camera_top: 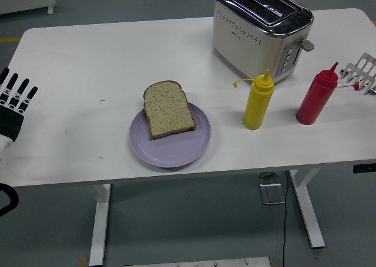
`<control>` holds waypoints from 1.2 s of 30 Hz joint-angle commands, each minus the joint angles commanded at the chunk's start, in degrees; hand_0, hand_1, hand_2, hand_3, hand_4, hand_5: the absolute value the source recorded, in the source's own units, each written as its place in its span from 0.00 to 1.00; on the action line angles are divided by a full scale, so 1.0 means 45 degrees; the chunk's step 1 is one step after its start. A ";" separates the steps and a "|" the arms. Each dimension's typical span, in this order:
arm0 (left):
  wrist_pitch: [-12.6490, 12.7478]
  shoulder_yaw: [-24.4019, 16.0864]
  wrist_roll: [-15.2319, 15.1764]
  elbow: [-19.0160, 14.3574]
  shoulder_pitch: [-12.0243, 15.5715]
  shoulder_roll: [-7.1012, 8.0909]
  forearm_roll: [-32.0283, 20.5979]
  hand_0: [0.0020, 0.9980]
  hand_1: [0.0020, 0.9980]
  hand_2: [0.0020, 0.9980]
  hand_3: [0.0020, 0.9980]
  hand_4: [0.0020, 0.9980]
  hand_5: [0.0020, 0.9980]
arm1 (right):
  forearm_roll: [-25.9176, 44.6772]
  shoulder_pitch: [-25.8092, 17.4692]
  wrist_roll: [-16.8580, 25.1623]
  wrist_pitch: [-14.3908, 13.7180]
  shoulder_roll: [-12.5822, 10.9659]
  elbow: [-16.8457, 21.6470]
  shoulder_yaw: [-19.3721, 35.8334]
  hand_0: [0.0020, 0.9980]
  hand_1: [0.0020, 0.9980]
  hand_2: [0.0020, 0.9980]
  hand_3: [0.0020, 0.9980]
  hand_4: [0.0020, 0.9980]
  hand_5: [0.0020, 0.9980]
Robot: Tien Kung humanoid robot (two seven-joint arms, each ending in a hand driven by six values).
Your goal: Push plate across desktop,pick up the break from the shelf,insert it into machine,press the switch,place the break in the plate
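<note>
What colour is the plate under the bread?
Pale purple, a plain lilac plate, seen clearly in the head view.

The plate (170,141) is pale lilac, the bread (168,109) speckled tan with a brown crust. The toaster (261,29) is cream and chrome. One squeeze bottle (258,100) is yellow, the other bottle (317,95) red, on a white table (88,73).

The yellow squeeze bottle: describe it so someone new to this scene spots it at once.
Start at the big silver toaster at the table's back edge. Just in front of it, toward the near edge, stand two squeeze bottles side by side. The yellow bottle is the one nearer the purple plate; its neighbour, the red bottle, stands farther right.
</note>
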 joint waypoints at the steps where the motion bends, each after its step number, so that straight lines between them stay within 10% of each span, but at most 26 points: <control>1: 0.0000 0.0010 0.0006 0.0000 -0.0010 0.0002 0.0002 0.81 0.87 0.94 0.79 0.61 1.00 | 0.0027 -0.0014 -0.0047 -0.0035 0.0007 -0.0026 0.0028 0.88 0.82 0.81 0.81 0.43 0.52; 36: 0.0079 0.0174 -0.0002 -0.0001 -0.0298 0.0078 -0.0025 0.81 0.87 0.95 0.79 0.61 1.00 | 0.0556 -0.0180 -0.0661 -0.0632 0.0313 -0.0822 0.0431 0.87 0.82 0.80 0.80 0.39 0.51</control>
